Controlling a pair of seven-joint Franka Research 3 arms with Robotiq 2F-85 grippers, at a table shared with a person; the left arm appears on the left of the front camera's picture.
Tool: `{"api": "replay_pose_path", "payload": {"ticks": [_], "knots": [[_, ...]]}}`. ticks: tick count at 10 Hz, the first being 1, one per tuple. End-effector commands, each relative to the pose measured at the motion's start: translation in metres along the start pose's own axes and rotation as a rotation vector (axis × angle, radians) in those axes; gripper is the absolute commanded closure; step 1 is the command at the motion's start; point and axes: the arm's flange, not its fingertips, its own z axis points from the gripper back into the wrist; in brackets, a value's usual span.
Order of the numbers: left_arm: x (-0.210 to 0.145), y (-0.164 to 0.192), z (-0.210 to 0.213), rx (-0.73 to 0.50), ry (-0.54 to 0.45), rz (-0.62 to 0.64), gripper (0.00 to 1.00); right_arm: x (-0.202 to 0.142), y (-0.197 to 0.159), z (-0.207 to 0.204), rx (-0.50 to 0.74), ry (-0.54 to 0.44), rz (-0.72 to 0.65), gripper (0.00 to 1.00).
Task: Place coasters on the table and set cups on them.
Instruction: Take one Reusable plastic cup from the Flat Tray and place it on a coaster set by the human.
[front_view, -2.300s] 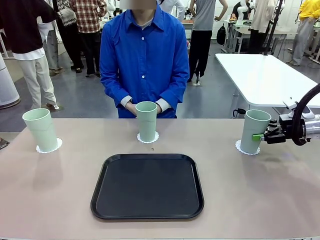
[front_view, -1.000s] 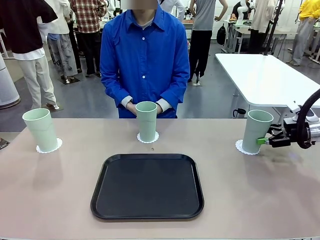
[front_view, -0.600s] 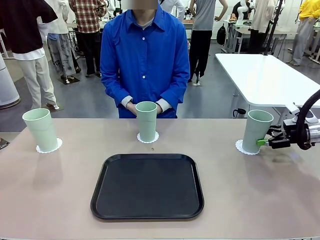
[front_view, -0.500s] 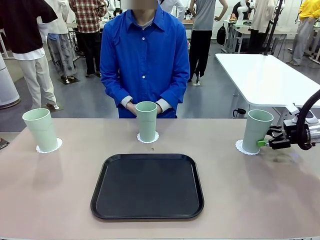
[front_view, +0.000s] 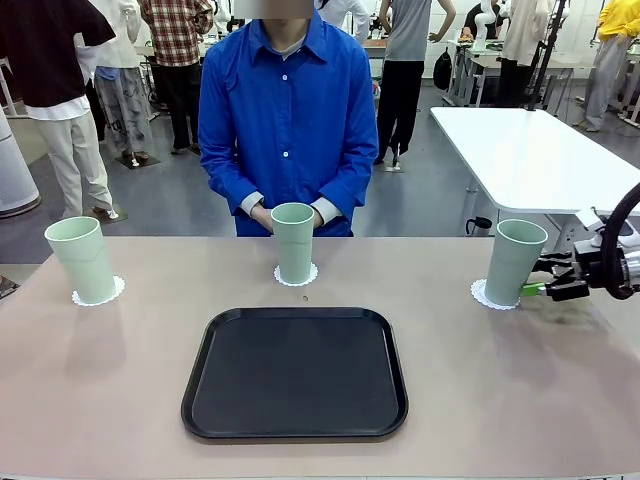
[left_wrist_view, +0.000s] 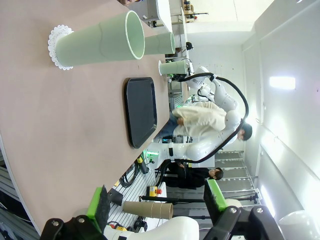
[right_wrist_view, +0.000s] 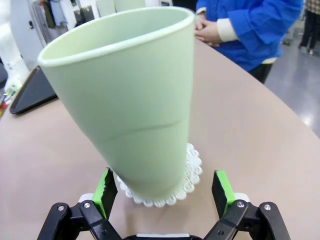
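While all three cups stand upright on their coasters along the far side of the worktop (front_view: 560, 400), I see my right pincer (front_view: 545, 289) released, its pads either side of the right cup (front_view: 513, 262) near the base without gripping it. My left pincer (left_wrist_view: 157, 205) hangs spread with nothing between its pads, the left cup (front_view: 82, 259) ahead of it. The middle cup (front_view: 293, 242) stands before the person's clasped hands (front_view: 268, 214), beyond the black tray (front_view: 295, 372).

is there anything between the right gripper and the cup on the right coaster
Nothing visible. The right gripper is open, its green pads on either side of the cup, which stands on its coaster with bare table around it.
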Motion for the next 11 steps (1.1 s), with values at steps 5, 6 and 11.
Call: {"api": "replay_pose_path", "payload": {"ticks": [5, 6, 11], "knots": [[-0.002, -0.002, -0.001, 0.011, -0.008, 0.004, 0.00, 0.019, 0.006, 0.078, -0.242, 0.175, -0.137, 0.00], [-0.002, -0.002, -0.001, 0.011, -0.008, 0.004, 0.00, 0.044, 0.026, 0.092, -0.375, 0.255, -0.219, 0.00], [-0.002, -0.002, -0.001, 0.011, -0.008, 0.004, 0.00, 0.176, 0.125, 0.138, -0.718, 0.709, -0.448, 0.00]]}}
